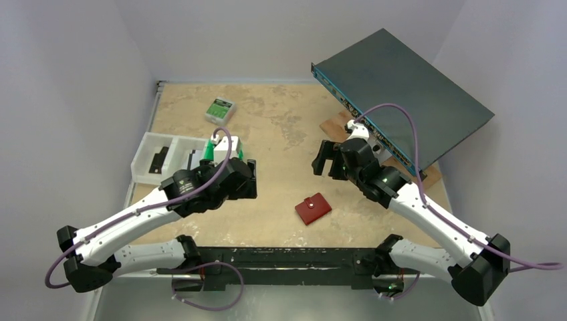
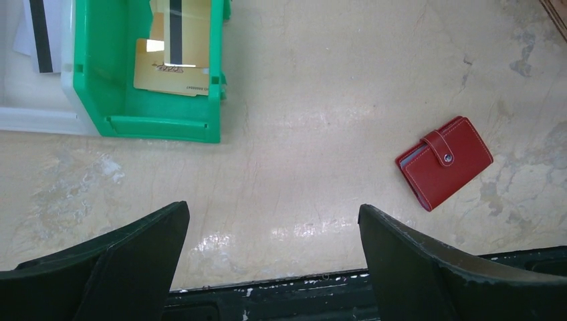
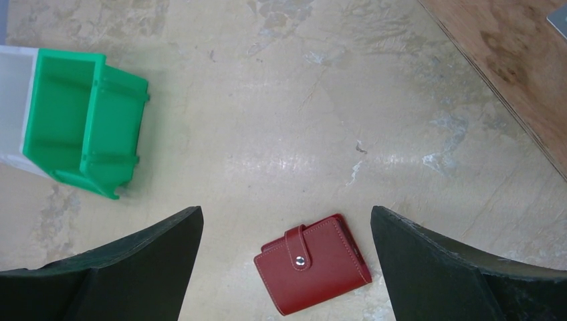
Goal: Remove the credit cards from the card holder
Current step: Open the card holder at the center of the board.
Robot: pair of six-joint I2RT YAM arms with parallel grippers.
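Plain pale grey walls (image 1: 267, 33) close in a mottled beige tabletop (image 1: 287, 127) on three sides. At two o'clock a dark flat panel (image 1: 408, 93) sits tilted over a wooden board (image 1: 332, 126). Soft light leaves a faint sheen towards six o'clock.

Card holder (image 3: 327, 264) snapped shut; its inside hidden.

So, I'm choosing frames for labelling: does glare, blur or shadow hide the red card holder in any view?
Top external: even light, card holder small but sharp. Left wrist: white glare patches on the table near its front edge, clear of the holder. Right wrist: faint sheen mid-table, holder crisp.
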